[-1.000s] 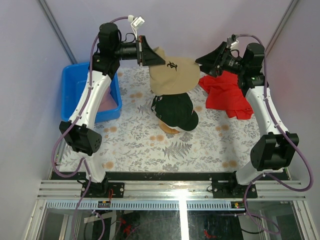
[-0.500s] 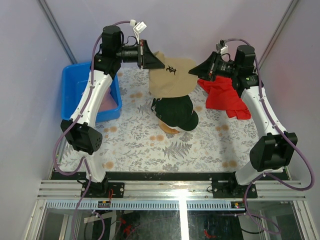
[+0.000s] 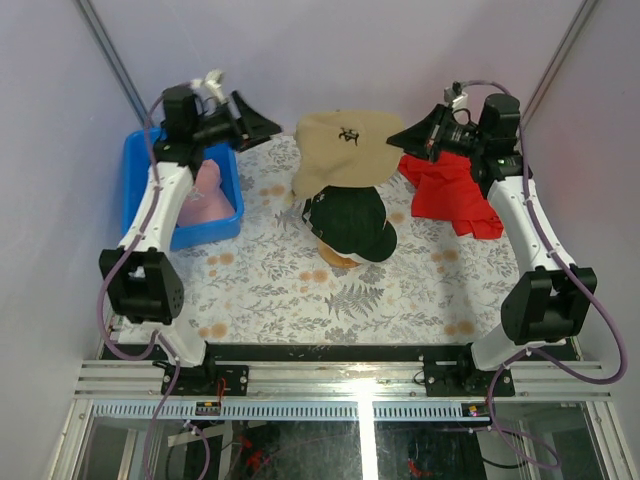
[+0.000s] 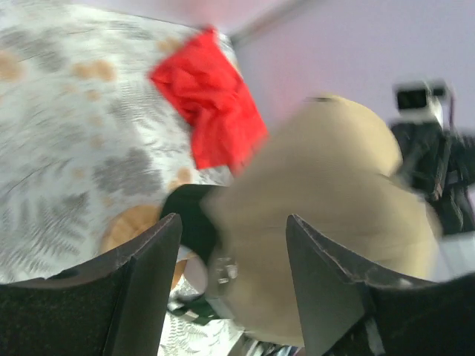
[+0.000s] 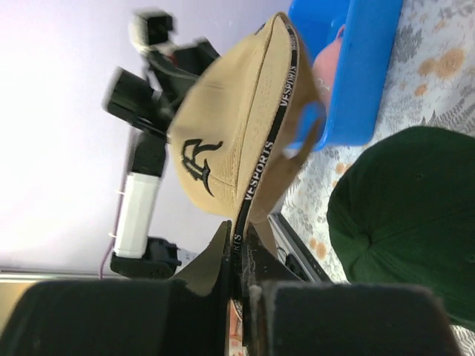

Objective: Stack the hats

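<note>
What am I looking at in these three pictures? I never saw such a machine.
Two robot arms stand at the near edge of a patterned table. One picture looks down from above; the other two come from a camera on each wrist. On it are a dark green cap on a wooden stand, a red cloth, and a blue bin with a pink cap inside. The right gripper is shut on the rim of the tan cap, holding it up near the green one. The left gripper is open and empty.
</note>
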Controlling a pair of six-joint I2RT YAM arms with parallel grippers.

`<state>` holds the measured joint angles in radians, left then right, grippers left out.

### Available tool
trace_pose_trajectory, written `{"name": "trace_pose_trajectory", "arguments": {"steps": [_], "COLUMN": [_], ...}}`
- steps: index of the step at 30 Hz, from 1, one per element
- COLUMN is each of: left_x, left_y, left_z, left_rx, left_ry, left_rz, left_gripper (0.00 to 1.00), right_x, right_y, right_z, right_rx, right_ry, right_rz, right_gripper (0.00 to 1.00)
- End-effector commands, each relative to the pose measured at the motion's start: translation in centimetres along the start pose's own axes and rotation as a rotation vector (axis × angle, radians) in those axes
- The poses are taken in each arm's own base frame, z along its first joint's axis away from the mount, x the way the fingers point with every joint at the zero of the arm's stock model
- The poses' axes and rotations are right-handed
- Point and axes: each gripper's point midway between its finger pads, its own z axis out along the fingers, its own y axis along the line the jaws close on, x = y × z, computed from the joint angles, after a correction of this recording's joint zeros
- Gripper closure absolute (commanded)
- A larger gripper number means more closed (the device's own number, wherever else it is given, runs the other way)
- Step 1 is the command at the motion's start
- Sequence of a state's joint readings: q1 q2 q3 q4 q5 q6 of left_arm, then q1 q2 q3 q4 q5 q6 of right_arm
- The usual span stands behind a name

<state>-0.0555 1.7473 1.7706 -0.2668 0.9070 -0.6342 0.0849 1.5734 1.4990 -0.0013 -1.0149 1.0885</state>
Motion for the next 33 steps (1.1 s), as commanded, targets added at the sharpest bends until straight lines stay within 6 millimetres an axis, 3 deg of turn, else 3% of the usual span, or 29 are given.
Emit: {"name": "trace_pose_trajectory", "arguments": {"steps": [1, 7, 9, 12, 15, 19, 25, 33], "left_x": [-4.7, 2.5, 4.9, 7.5, 9.2, 12.1, 15.5, 16.6], "left_y": [4.7, 9.2, 9.6, 8.4, 8.7, 9.6, 8.5, 8.8], "left_z": [-5.0, -3.0, -2.0, -0.4, -0.1, -1.2, -0.2, 1.9], "left_rx": [-0.103, -0.193, -0.185, -0.136, -0.161, -0.23, -0.231, -0.24], "left_ry": [-0.355, -0.101, -0.002, 0.105, 0.163, 0.198, 0.203, 0.206], "left_rz": [-0.18, -0.241, -0.248, -0.238, -0.247, -0.326, -0.353, -0.339], "left_gripper": [0.41, 0.4, 0.4, 0.4, 0.4, 0.44, 0.44, 0.41], "right_x": [-1.5, -4.5, -5.5, -6.5, -7.2, -8.1, -8.5, -8.1], "right_y": [5.4, 7.5, 7.6, 8.3, 8.0, 7.5, 7.6, 6.7], "right_z": [-2.5, -2.8, -2.7, -3.1, -3.6, -4.5, -4.6, -4.5], "right_rx": [-0.114, -0.183, -0.191, -0.198, -0.192, -0.188, -0.229, -0.223], "right_ry": [-0.051, -0.11, -0.12, -0.138, -0.166, -0.193, -0.193, -0.184], "right_rz": [-0.097, -0.118, -0.11, -0.129, -0.126, -0.118, -0.103, -0.08], "right_gripper": [1.0, 1.0, 1.0, 1.0, 1.0, 1.0, 1.0, 1.0]}}
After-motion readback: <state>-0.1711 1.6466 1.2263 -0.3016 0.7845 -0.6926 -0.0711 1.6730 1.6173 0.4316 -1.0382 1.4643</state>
